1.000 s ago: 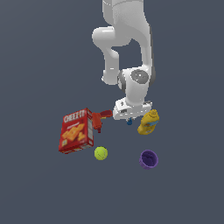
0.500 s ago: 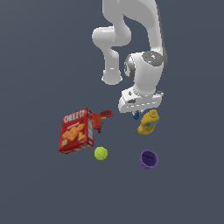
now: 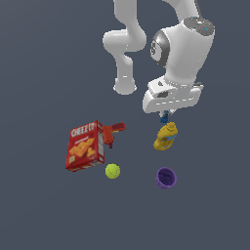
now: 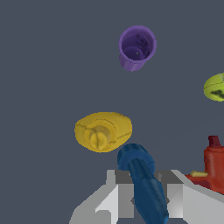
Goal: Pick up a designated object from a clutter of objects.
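Note:
The designated object, a small bright-blue item [image 3: 165,117], hangs just under the white hand, lifted off the floor. In the wrist view it shows as a blue rod-like piece [image 4: 141,175] sticking out between the two grey fingers [image 4: 124,197]. My gripper [image 3: 165,115] [image 4: 144,194] is shut on it. It is held beside the yellow mustard bottle [image 3: 165,136] [image 4: 103,131], which stands off to one side.
The rest of the clutter lies on the dark floor: a purple cup [image 3: 166,177] [image 4: 136,47], a yellow-green tennis ball [image 3: 113,171] [image 4: 215,87], a red tool-shaped item [image 3: 111,133] [image 4: 214,162] and a red Cheez-It box [image 3: 85,145].
The hand has risen and shifted toward the exterior view's right, carrying the blue item up away from the red tool, beside the mustard bottle. The other objects have not moved.

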{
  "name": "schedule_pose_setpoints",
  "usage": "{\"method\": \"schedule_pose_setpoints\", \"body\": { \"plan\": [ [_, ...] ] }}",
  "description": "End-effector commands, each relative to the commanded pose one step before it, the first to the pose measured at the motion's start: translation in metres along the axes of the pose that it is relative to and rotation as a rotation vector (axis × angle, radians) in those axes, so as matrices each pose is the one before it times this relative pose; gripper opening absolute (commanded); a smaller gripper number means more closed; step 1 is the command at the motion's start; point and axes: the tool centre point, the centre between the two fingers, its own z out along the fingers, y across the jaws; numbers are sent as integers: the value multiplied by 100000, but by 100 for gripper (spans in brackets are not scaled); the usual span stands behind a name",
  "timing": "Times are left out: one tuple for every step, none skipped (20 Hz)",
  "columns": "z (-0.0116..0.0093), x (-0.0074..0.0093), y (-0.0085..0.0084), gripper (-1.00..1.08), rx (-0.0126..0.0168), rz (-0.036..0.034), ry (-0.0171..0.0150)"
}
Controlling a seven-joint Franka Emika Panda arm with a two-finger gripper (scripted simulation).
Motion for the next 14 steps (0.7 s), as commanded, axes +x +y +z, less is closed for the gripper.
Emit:
{"method": "schedule_pose_setpoints", "body": {
  "plan": [
    [-2434,522,-728,-100,2,16,-75],
    [-959,236,-289,-100,0,0,0],
    [-960,240,-290,-100,0,0,0],
    [-962,245,-290,-100,0,0,0],
    [-950,246,-287,-100,0,0,0],
    [-903,239,-273,-100,0,0,0],
    [-854,230,-259,-100,0,0,0],
    [-806,225,-210,-100,-7,69,5],
    [-754,211,-230,-100,0,0,0],
    [-704,202,-215,-100,0,0,0],
    [-654,192,-201,-100,0,0,0],
    [-604,181,-186,-100,0,0,0],
    [-554,170,-171,-100,0,0,0],
    [-506,160,-131,-100,-27,63,8]
  ]
}}
